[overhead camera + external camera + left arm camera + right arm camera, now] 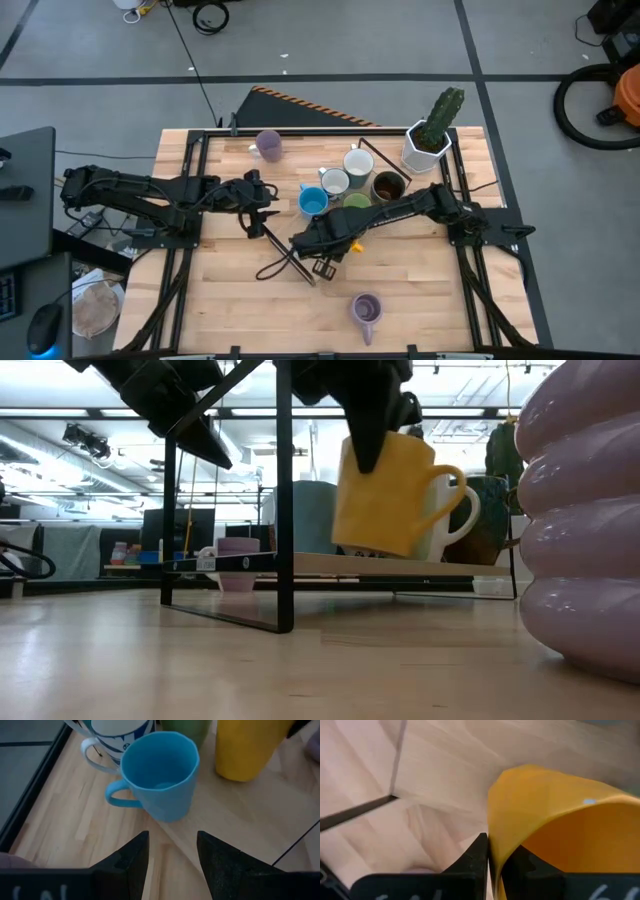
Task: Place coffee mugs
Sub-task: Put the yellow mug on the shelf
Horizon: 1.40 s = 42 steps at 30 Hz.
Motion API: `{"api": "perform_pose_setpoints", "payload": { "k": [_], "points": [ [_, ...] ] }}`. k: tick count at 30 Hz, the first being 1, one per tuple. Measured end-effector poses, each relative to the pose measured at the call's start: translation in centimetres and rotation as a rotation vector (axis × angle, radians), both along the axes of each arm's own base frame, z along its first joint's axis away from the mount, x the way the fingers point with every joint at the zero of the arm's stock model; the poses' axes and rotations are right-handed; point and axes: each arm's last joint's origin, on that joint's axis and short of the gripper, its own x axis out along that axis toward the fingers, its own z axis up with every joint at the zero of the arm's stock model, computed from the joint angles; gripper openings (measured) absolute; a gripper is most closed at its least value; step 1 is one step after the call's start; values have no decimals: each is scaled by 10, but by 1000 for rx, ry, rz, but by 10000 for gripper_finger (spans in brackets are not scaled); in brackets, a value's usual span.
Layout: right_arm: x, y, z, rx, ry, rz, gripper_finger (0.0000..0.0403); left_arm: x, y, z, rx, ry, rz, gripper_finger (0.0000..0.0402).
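My right gripper (pixel 325 243) (pixel 496 851) is over the middle of the table, shut on the yellow mug (pixel 388 495) (pixel 560 815). My left gripper (pixel 262 207) (pixel 172 847) is open and touches nothing; the blue mug (pixel 160 775) (pixel 313 201) stands just in front of its fingers. Behind the blue mug stand two white mugs (pixel 334 182) (pixel 358 163), the green mug (pixel 356 202) and the dark brown mug (pixel 388 186). One lavender mug (pixel 268 145) stands near the far edge. The other lavender mug (pixel 366 308) (pixel 585 520) is near the near edge. My right gripper pinches the yellow mug's wall at the rim (pixel 495 837), one finger (pixel 522 862) inside the mug and one finger (pixel 479 854) outside. It comes from above (pixel 372 420). The mug hangs tilted below the fingers, lifted clear of the table, handle (pixel 455 500) away from the gripper.
A black wire frame (pixel 290 255) (pixel 284 510) lies and stands on the table between the arms. The white angular pot with the cactus (pixel 428 140) is at the far right corner. Bare wood (pixel 240 300) lies toward the near left.
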Motion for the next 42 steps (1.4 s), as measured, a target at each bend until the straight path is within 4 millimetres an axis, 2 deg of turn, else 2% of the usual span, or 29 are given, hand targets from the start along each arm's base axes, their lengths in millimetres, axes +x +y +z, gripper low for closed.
{"api": "perform_pose_setpoints", "payload": {
  "k": [8, 16, 30, 42],
  "points": [
    [3, -14, 0, -13, -2, 15, 39, -1, 0, -1, 0, 17, 0, 172],
    [5, -20, 0, -29, -8, 27, 42, -1, 0, -1, -12, 16, 9, 172],
    [7, -28, 1, -28, -19, -15, 117, -1, 0, -2, -14, 18, 10, 172],
    [8, -41, 3, -47, -23, -98, 124, -3, 0, -3, -13, 43, 11, 172]
  ]
}}
